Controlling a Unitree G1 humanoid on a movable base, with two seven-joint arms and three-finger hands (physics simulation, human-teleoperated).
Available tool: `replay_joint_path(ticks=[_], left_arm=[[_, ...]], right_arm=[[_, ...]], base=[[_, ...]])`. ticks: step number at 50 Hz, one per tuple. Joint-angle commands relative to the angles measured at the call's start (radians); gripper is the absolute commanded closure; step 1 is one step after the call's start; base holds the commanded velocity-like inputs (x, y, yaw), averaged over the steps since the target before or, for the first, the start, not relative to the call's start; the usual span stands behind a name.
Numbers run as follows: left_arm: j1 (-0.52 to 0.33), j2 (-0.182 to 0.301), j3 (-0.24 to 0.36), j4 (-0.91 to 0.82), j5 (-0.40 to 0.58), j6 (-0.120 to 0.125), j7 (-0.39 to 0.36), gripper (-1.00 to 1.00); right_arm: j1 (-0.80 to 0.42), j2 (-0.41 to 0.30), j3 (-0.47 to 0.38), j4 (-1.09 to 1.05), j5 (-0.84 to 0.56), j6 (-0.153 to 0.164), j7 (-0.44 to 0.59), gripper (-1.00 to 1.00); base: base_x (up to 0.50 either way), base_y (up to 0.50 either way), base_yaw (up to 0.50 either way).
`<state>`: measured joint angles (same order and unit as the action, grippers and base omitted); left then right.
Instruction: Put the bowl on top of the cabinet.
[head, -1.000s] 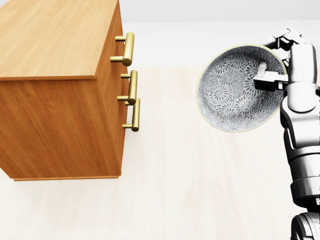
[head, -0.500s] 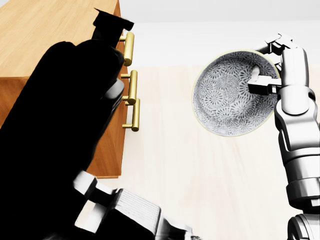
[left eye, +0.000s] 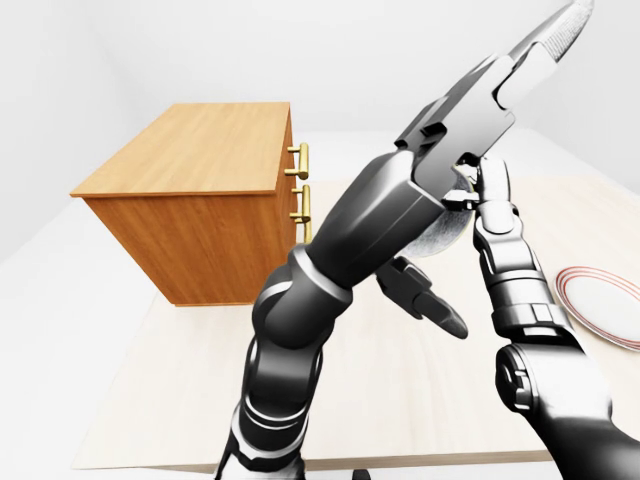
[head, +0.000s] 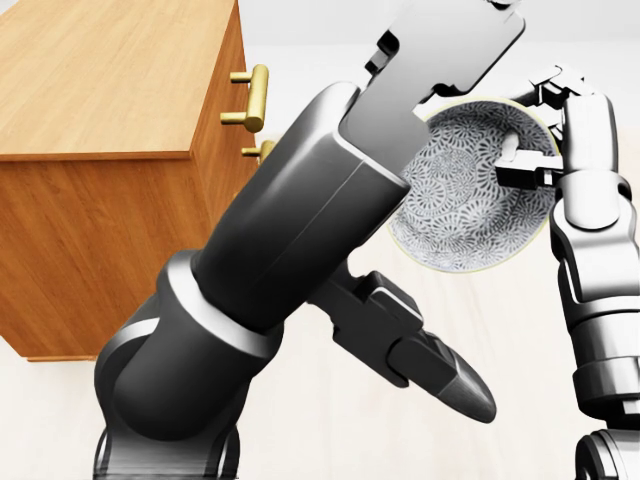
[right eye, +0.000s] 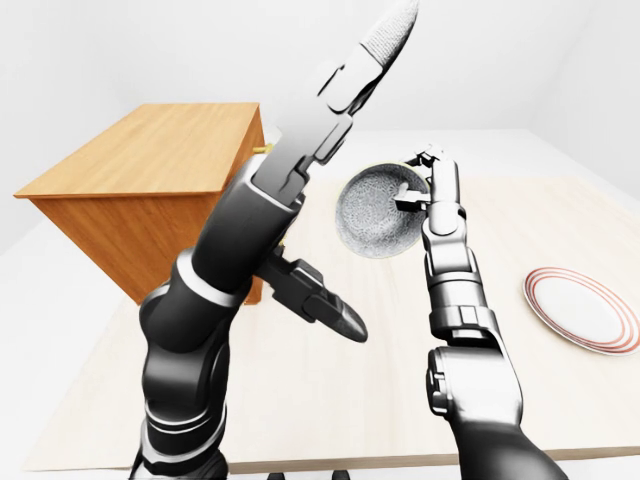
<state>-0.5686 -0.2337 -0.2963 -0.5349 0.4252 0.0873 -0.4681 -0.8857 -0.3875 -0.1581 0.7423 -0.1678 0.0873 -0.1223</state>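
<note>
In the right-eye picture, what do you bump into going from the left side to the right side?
cabinet → left hand → bowl → right hand holding the bowl's rim → plate

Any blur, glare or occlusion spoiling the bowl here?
Right-eye view: sharp, evenly lit, bowl shows almost whole. Head view: left arm covers the bowl's left part. Left-eye view: the arm hides most of it. No glare or blur anywhere.

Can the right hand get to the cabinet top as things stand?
Probably not directly: the raised left arm stands between the cabinet and the right hand holding the bowl.
</note>
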Motion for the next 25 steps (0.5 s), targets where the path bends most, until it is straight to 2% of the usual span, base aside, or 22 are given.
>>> replay_joint_path(ticks=[1, 16, 19, 22, 25], left_arm=[[-0.067, -0.021, 0.037, 0.164, 0.026, 0.000, -0.030, -0.98], [-0.118, -0.036, 0.050, 0.218, 0.051, 0.000, -0.049, -0.98], [-0.142, -0.025, 0.041, 0.179, 0.094, 0.000, -0.078, -0.98], [-0.162, -0.017, 0.027, 0.126, 0.178, 0.000, -0.121, -0.98], [-0.181, -0.053, 0.023, 0.055, 0.231, 0.000, -0.173, -0.98]], right_arm=[[-0.006, -0.004, -0.011, 0.015, 0.033, 0.000, -0.027, 1.00], [0.004, -0.008, -0.013, 0.058, 0.046, 0.000, -0.031, 1.00], [-0.005, -0.012, -0.014, 0.082, 0.048, 0.000, -0.032, 1.00], [-0.014, -0.010, -0.012, 0.103, 0.049, -0.008, -0.036, 1.00], [-0.018, -0.009, -0.009, 0.117, 0.050, -0.016, -0.035, 1.00]], base=[[0.00, 0.00, 0.00], [0.00, 0.00, 0.00], [0.00, 0.00, 0.00], [0.00, 0.00, 0.00], [0.00, 0.00, 0.00]])
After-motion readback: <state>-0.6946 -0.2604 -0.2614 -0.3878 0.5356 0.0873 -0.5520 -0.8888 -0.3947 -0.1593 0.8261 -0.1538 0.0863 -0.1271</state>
